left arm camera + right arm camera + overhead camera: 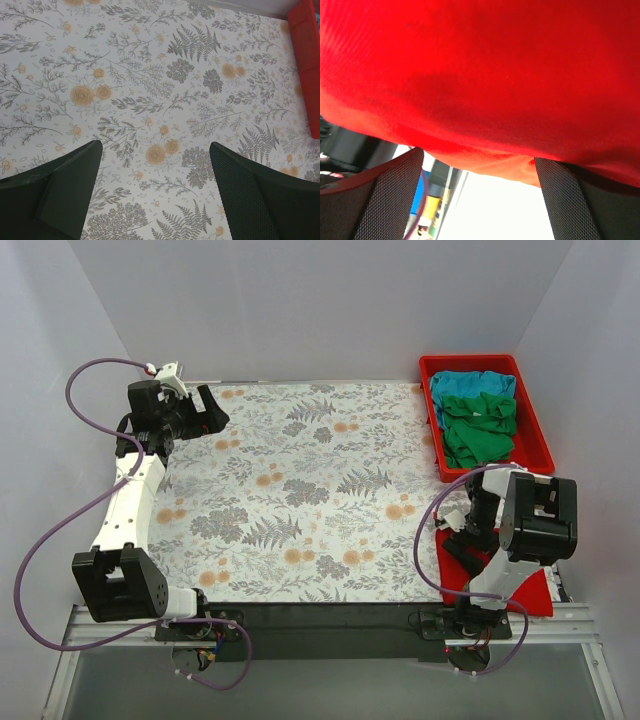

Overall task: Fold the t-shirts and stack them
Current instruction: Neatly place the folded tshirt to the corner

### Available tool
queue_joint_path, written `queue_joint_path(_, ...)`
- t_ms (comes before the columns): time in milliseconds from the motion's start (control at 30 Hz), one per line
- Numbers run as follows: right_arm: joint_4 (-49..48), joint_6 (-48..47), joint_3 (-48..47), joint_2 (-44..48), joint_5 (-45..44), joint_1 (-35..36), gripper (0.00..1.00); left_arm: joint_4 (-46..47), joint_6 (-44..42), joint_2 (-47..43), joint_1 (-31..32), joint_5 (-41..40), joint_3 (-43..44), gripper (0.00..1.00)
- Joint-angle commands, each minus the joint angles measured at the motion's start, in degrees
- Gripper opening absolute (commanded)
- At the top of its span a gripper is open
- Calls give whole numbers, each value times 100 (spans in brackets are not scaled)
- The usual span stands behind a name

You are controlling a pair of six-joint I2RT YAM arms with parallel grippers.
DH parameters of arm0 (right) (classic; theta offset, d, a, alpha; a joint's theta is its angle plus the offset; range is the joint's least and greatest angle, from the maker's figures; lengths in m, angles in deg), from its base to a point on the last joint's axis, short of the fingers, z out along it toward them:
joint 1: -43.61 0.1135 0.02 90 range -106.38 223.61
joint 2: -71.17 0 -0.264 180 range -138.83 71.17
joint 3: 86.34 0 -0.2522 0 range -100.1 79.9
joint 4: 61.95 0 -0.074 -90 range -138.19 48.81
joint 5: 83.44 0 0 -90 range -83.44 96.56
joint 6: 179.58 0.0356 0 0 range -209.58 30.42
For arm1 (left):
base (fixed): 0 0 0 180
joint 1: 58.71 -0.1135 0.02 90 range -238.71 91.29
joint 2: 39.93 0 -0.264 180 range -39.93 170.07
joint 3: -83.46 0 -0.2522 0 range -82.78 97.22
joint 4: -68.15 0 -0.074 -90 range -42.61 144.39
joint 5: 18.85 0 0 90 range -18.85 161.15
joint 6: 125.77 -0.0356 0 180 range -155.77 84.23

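Note:
The bright red t-shirt (535,592) lies folded at the near right corner, partly under my right arm. It fills the top of the right wrist view (480,75). My right gripper (462,540) (479,160) is open, its jaws wide apart right at the shirt's edge, not closed on it. The dark green t-shirt (480,435) and the turquoise t-shirt (475,383) lie bunched in the red tray (470,361) at the back right. My left gripper (212,415) (155,150) is open and empty above the floral cloth at the far left.
A floral-patterned cloth (320,490) covers the table. The tray's red edge shows at the right of the left wrist view (307,65). White walls close in the back and sides. Purple cables loop beside both arms.

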Motion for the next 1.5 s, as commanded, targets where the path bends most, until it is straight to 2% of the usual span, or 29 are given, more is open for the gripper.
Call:
queue_joint_path(0, -2199, -1017, -86, -18, -338, -108, 98, 85, -41, -87, -26, 34, 123, 88)
queue_joint_path(133, -2577, -1184, -173, 175, -497, -187, 98, 85, -41, -87, -26, 51, 140, 88)
queue_joint_path(300, -2640, -842, -394, 351, -129, -231, 98, 93, -6, -87, -26, 69, 149, 88)
queue_joint_path(500, -2991, -973, -184, 676, -128, -231, 98, 93, -24, -131, -26, 104, 184, 89)
queue_joint_path(767, -2913, -938, -253, 948, -102, -240, 98, 23, -59, -210, -26, 174, 211, 89)
queue_joint_path(900, -2509, -964, -613, 1370, -6, -240, 98, -223, -182, -193, -34, 254, 403, 89)
queue_joint_path(1167, -841, -868, -2412, 2170, 916, -240, 98, -898, -340, -271, -26, 358, 676, 89)
queue_joint_path(1300, -417, -203, -2898, 2442, 1803, -240, 98, -1383, -559, -315, -26, 964, 843, 89)
queue_joint_path(1400, -425, 475, -2952, 2645, 2305, -231, 98, -1567, -498, -429, -26, 922, 782, 89)
queue_joint_path(1467, -460, 994, -2768, 2768, 2315, -231, 98, -1778, -524, -456, -26, 825, 756, 89)
